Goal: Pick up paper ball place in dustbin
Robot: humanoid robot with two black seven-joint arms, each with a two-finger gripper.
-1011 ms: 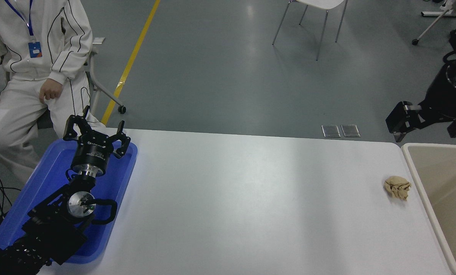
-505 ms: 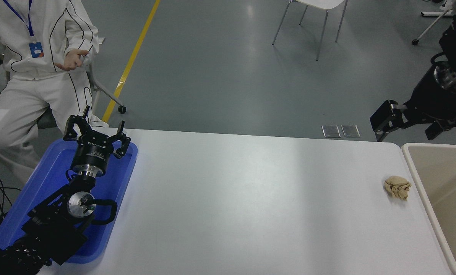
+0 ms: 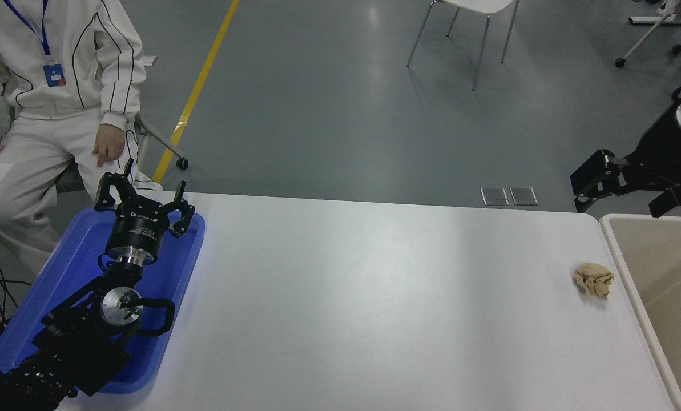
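The tan paper ball (image 3: 593,279) lies on the white table (image 3: 374,297) near its right edge, just left of the dustbin (image 3: 619,251), a beige bin with a cream rim at the lower right. My right gripper (image 3: 588,181) hangs in the air beyond the table's far right corner, above and behind the ball, well apart from it. Its opening is not clear from here. My left gripper (image 3: 143,197) is parked open and empty over the blue tray (image 3: 66,274) at the lower left.
A person in white sits at the far left, one hand (image 3: 109,147) hanging near the tray's far end. A white chair (image 3: 466,23) stands on the grey floor behind the table. Two floor plates (image 3: 508,195) lie past the far edge.
My right arm swung left and then back to the right, ending slightly lower. The person raised a hand and lowered it again. The paper ball and left arm have not moved.
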